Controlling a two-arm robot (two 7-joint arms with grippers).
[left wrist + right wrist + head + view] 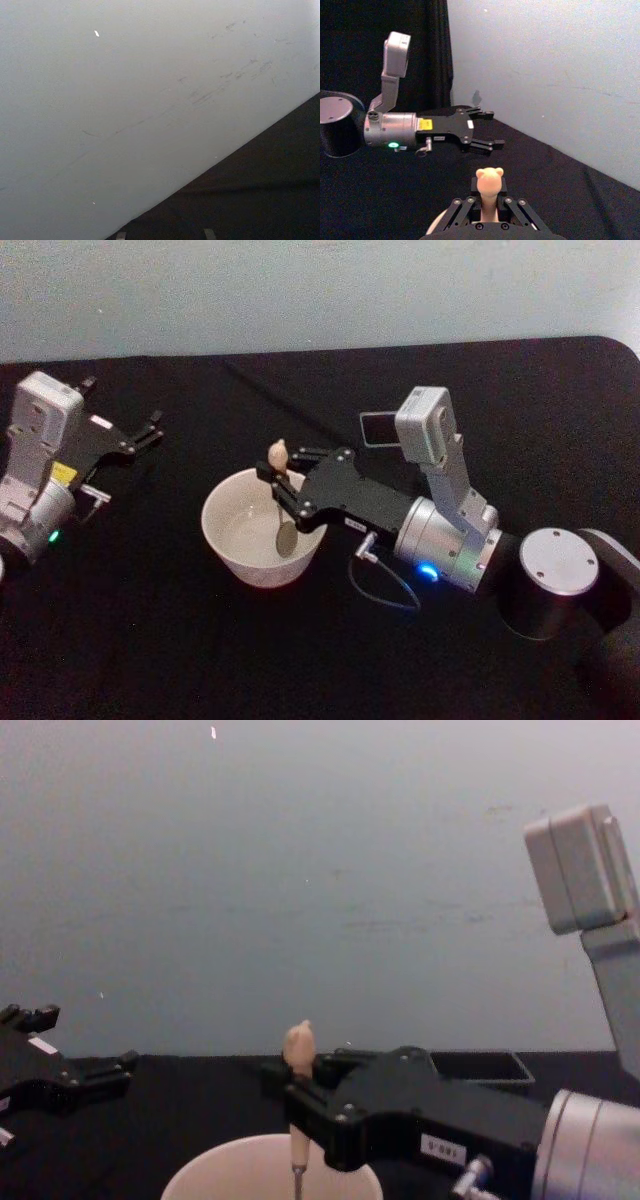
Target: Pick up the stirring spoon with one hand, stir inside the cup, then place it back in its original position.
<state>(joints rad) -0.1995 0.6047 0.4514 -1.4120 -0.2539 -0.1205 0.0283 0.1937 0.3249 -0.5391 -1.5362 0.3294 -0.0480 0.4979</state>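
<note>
**Right claw holds spoon upright in cup**

My right claw point(280, 488) is closed tight on the pale handle of the stirring spoon point(285, 539). Its fingers point(470, 202) pinch the handle from both sides just under the rounded knob, which stands clear above them. The spoon hangs almost upright below the claw. Its thin neck runs down past the rim of the cup point(222, 545), and its metal bowl sits inside the cup, near the wall closest to the claw's wrist. I cannot tell whether the spoon bowl touches the cup's floor.

The cup stands on the black worktop point(150, 630) directly under the claw's fingertips. The dark grey holder point(378, 428) stands just behind the claw, toward the wall, and nothing touches it.

Well off to the claw's far side, across the cup, my left claw point(150, 432) lies low over the worktop. Its fingers are spread apart and hold nothing.
</note>
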